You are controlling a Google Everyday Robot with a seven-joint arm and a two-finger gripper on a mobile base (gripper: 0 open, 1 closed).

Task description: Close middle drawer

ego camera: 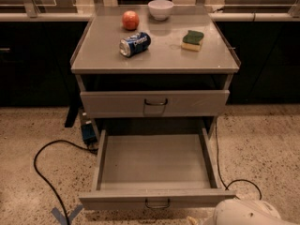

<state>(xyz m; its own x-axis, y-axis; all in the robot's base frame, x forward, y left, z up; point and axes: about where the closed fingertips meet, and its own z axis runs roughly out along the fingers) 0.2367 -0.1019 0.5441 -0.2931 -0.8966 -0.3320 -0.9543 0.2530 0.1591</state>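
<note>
The middle drawer (pixel 154 163) is pulled far out of the grey cabinet, and its shallow tray is empty. Its low plain front (pixel 112 199) faces me at the bottom of the view, with a small dark wire pull (pixel 157 204) at its centre. My gripper (pixel 193 219) shows only as a small pale tip at the bottom edge, just below and right of the pull. The white arm housing (pixel 246 213) sits right of it, in front of the drawer's right corner. The lowest drawer is hidden beneath the open one.
The taller top drawer front (pixel 108 103) is shut. On the cabinet top (pixel 159 55) lie an apple (pixel 131 20), a blue can (pixel 135 44) on its side, a white bowl (pixel 161 9) and a green sponge (pixel 192 40). Black cables (pixel 44 170) run over the floor on both sides.
</note>
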